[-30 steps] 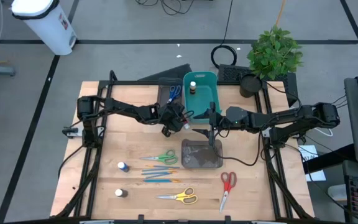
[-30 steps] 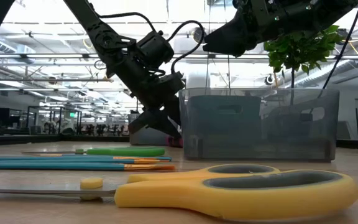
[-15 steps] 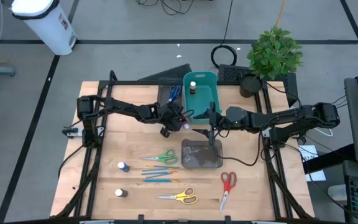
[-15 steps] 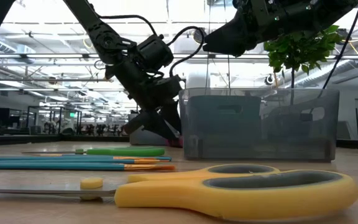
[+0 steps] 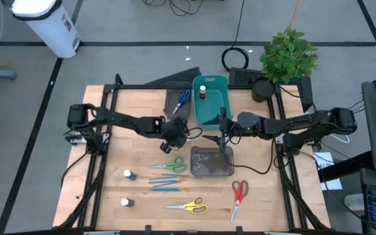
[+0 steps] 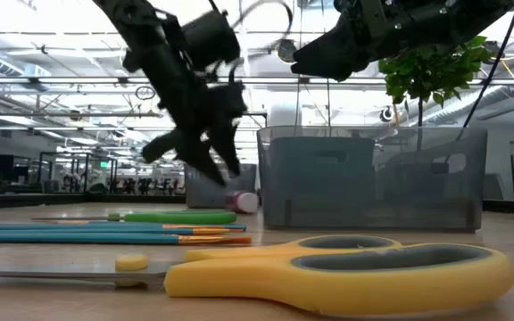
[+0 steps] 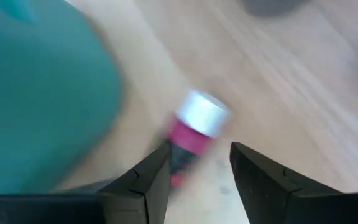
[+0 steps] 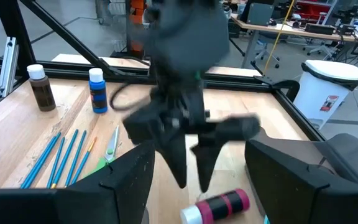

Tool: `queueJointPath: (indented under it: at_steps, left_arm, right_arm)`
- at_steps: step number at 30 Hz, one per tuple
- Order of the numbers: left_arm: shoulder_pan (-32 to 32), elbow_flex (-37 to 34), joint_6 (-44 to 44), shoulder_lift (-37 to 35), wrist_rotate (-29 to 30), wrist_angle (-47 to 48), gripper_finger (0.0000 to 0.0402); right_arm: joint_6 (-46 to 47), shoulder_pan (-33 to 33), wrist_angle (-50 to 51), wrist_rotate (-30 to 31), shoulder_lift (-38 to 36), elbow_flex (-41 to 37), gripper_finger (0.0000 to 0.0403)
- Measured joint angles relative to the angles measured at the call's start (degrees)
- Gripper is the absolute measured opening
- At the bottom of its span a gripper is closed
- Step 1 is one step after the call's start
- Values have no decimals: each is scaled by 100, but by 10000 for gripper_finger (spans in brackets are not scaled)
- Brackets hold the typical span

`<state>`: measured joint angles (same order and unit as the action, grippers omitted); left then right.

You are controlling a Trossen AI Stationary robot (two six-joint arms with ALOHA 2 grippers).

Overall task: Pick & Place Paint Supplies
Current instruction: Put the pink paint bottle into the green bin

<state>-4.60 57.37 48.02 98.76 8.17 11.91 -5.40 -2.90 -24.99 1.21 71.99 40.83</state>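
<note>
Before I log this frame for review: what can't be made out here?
- Pink paint bottle: label unreadable in the left wrist view, motion blur.
- Left hand: smeared by motion in the low view.
- Grey tray: contents unclear in the low view, cloudy walls.
- Blue scissors: blades too small in the high view.
- Yellow scissors: blade tips cut off by the low view's left edge.

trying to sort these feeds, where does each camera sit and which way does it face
high: overhead, straight down on the table; both arms show.
low: table height, across the yellow scissors; arms enter from above.
left wrist: over the open left hand, at the pink bottle.
right wrist: past the open right hand, at the left hand.
Both wrists share the bottle.
</note>
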Motion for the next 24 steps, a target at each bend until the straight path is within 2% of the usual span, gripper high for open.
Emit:
queueJointPath:
  at_steps: [6,11,19,24]
  left_arm:
    - [-67,3,857,-137,95,-89,172]
    - [-306,3,1848,-100,160,383,172]
    - [-441,3,1896,-100,876,1238,172]
    - [-437,-3,1892,-100,647,1778,172]
  right_arm:
    - [16,0,2,0,0,-2,242]
    - [18,0,61,0,0,-2,242]
    - [13,0,175,-2,0,-1,242]
    - [-21,0,175,-192,0,-2,242]
